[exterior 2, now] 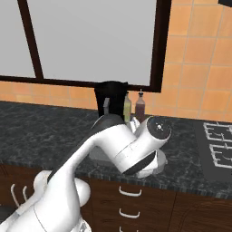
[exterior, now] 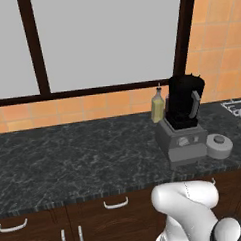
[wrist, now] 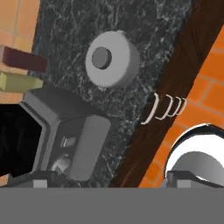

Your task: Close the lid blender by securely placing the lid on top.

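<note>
- The gripper's state could not be told: in the hand view its fingertips [wrist: 43,178] barely rose above the bottom edge, and it held nothing that could be seen.
- One blender [exterior: 183,120] stood on the dark marbled counter [exterior: 84,154], its near-black jar upright on the grey boxy base; what lay inside the jar could not be made out.
- One lid [exterior: 219,145], a round light-grey disc with a raised centre knob, lay flat on the counter just beside the blender's base, near the counter's front edge, so the jar's top was uncovered.
- The robot's white arm [exterior 2: 122,145] stood in front of the blender in the right base view, hiding its base.
- Two bottles stood behind the blender by the tiled wall: a yellowish bottle [exterior: 157,106] and a dark reddish bottle [exterior 2: 140,108].
- One stove [exterior 2: 217,145] lay further right along the counter.
</note>
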Tool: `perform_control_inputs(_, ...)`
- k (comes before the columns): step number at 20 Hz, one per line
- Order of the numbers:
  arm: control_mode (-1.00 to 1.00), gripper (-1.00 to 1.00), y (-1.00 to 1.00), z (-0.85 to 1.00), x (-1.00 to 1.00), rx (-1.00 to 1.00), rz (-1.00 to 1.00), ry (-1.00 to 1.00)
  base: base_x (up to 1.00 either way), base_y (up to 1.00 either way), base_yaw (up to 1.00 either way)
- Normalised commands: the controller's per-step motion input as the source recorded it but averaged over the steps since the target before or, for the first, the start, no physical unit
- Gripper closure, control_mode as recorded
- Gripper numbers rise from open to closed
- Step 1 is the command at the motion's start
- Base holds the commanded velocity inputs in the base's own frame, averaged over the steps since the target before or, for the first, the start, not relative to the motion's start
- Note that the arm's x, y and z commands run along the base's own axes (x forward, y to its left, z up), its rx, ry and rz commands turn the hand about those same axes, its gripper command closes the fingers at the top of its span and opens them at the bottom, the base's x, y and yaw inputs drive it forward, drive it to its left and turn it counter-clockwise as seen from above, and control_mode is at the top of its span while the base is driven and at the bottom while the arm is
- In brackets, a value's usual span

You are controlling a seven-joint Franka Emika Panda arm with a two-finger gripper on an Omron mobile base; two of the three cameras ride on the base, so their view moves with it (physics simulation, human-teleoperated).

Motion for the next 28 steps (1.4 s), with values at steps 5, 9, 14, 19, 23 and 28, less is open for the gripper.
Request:
perform_control_inputs(5,-1.00,-1.00,-0.44,-0.60,0.59,0.39,-0.12,0.21,0.00,0.00,0.00)
perform_control_inputs(9,-1.00,-1.00,-0.05,-0.36,0.78,0.26,-0.06,0.21,0.00,0.00,0.00)
perform_control_inputs(14,-1.00,-1.00,-0.20,-0.16,0.40,0.03,-0.04,0.12,0.00,0.00,0.00)
perform_control_inputs(19,-1.00,-1.00,-0.04,-0.16,0.10,0.00,-0.09,0.01,0.00,0.00,0.00)
perform_control_inputs(23,-1.00,-1.00,0.00,-0.24,0.03,0.00,-0.09,0.00,0.00,0.00,0.00)
perform_control_inputs(28,-1.00,-1.00,0.00,-0.07,0.07,-0.05,-0.12,0.02,0.00,0.00,0.00)
